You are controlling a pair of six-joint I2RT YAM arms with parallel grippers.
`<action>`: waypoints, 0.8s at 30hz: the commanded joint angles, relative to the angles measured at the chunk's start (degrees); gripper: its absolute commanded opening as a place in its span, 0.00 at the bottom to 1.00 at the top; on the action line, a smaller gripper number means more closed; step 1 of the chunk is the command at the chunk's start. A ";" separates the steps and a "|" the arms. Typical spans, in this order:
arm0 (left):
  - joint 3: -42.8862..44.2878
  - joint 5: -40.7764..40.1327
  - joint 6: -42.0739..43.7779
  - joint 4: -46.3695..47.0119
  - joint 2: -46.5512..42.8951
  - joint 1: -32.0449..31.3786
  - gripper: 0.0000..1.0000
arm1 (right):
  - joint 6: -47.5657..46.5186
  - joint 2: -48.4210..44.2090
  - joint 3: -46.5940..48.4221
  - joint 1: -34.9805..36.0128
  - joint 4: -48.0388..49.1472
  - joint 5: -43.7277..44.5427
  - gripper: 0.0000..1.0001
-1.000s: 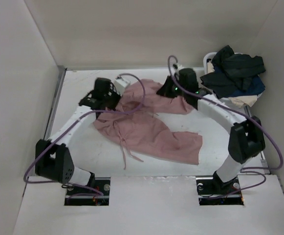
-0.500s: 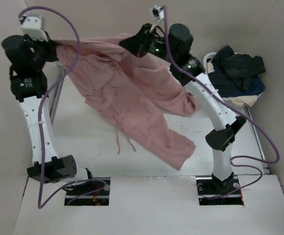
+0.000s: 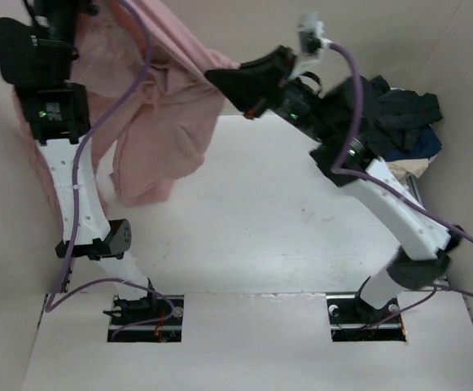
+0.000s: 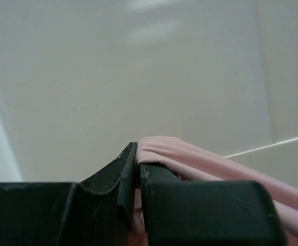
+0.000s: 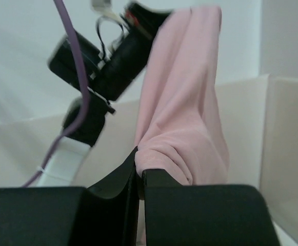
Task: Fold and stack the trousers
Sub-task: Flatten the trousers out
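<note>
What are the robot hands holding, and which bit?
The left gripper and right gripper each pinch a top fold of the pink trousers.

The trousers [image 3: 167,122] are soft, matt dusty-pink cloth, creased where it bunches between the closed, matt black plastic-looking fingers of the left gripper [image 4: 138,160] and the right gripper [image 5: 139,171]. Below both, the table [image 3: 285,228] is smooth, white and faintly sheened.

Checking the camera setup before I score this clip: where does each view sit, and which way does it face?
Top external: high behind the bases, looking down on the table; both arms show, holding the trousers up.
Left wrist: behind the left hand, facing a wall.
Right wrist: behind the right hand, facing the left arm.
Shared: all show the trousers.
</note>
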 commanded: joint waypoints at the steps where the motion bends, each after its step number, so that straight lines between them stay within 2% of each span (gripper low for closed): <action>1: -7.55 -8.51 6.71 6.31 3.82 -6.86 0.02 | -1.17 -14.42 -15.04 0.01 7.75 2.72 0.05; 4: -15.90 -3.51 8.74 4.12 5.84 -14.60 0.02 | 2.16 -22.78 -32.10 -1.13 7.41 12.22 0.05; 8: -23.73 2.65 9.71 2.71 11.72 -22.86 0.02 | 9.36 -29.73 -52.67 -4.90 5.56 18.12 0.07; 10: -25.41 3.45 10.58 2.36 16.11 -26.47 0.03 | 14.89 -32.11 -63.30 -9.11 4.34 18.92 0.09; 13: -24.46 4.16 12.86 -0.62 23.84 -31.57 0.10 | 22.11 -37.55 -78.51 -17.98 1.70 21.03 0.12; 14: -23.58 4.42 13.83 -2.72 26.04 -33.06 0.17 | 22.91 -40.01 -82.30 -21.14 -0.14 21.56 0.18; 17: -22.86 4.59 16.21 -11.33 26.25 -35.62 0.53 | 20.03 -45.73 -86.56 -28.62 -9.62 23.23 0.29; 18: -24.35 5.55 15.95 -13.36 23.98 -35.71 0.72 | 17.58 -46.70 -86.47 -30.03 -12.95 23.67 0.38; 19: -26.36 8.09 15.86 -15.38 21.08 -35.19 1.00 | 15.64 -47.06 -85.51 -30.92 -16.03 23.93 0.47; 21: -31.19 11.61 15.60 -19.25 14.23 -33.18 1.00 | 11.78 -46.36 -82.79 -31.80 -20.26 23.93 0.55; 24: -39.28 11.54 16.38 -24.96 3.77 -28.00 1.00 | 6.50 -42.42 -77.52 -31.37 -23.70 25.07 0.63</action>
